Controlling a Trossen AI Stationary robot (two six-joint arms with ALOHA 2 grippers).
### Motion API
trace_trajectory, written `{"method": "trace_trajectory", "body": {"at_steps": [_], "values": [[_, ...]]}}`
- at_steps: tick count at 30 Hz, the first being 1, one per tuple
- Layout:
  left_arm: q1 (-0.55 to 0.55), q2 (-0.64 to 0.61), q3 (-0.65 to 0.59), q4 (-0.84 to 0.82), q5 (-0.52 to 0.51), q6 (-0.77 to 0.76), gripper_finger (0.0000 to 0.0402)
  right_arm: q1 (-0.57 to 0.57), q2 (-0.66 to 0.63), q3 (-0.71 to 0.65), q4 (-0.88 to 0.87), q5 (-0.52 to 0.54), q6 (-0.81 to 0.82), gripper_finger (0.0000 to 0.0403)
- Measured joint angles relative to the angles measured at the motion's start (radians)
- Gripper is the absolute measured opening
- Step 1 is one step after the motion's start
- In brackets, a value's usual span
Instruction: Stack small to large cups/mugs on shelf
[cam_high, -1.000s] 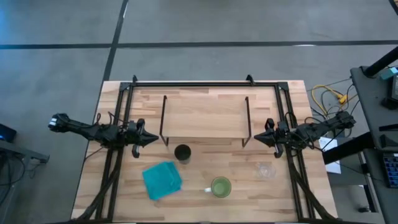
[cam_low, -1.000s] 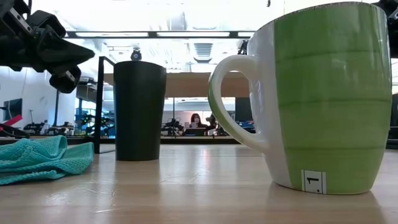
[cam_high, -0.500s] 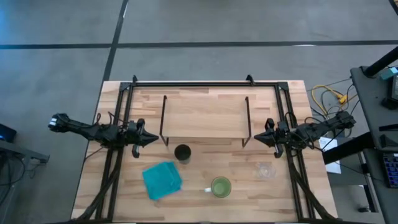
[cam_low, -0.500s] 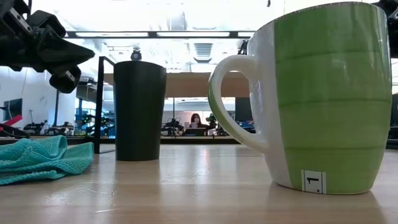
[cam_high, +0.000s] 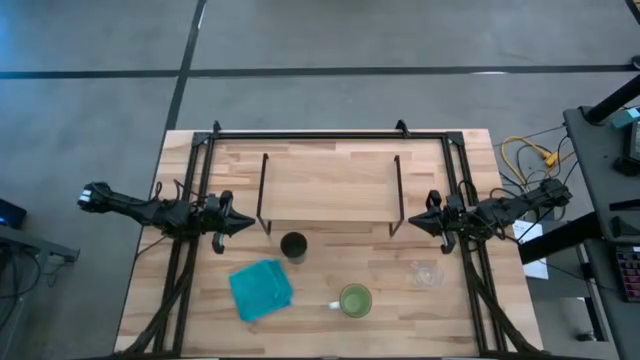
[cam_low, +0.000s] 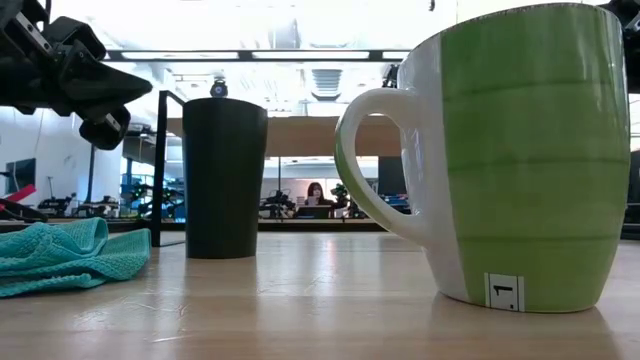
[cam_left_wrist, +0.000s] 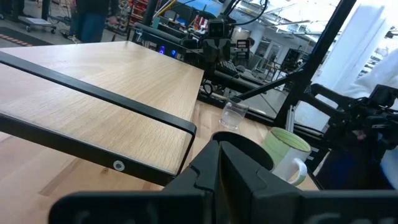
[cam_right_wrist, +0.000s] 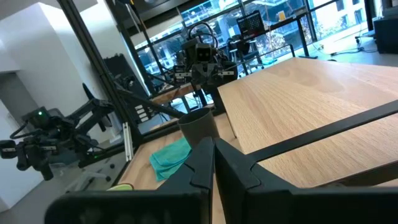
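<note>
The black cup (cam_high: 293, 245) stands upright on the table just in front of the shelf (cam_high: 330, 180), a light wood board on thin black legs. The green mug (cam_high: 355, 300) with a white handle stands near the front edge. The clear glass cup (cam_high: 427, 272) stands to the mug's right. My left gripper (cam_high: 248, 225) hovers shut and empty at the shelf's left front leg, left of the black cup. My right gripper (cam_high: 397, 226) hovers shut and empty at the shelf's right front leg. In the left wrist view the black cup (cam_left_wrist: 244, 145), mug (cam_left_wrist: 287, 144) and glass (cam_left_wrist: 234, 114) show beyond the fingers.
A folded teal cloth (cam_high: 261, 288) lies on the table, front left of the black cup. A larger black frame (cam_high: 330, 132) runs around the table's back and sides. Cables lie off the table at the right (cam_high: 530, 155).
</note>
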Motion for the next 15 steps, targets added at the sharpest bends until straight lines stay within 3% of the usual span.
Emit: {"method": "trace_trajectory", "body": {"at_steps": [15], "values": [[0.000,0.000,0.000,0.000,0.000,0.001,0.0000,-0.002,0.000,0.000,0.010,0.005,-0.019,0.0009]]}}
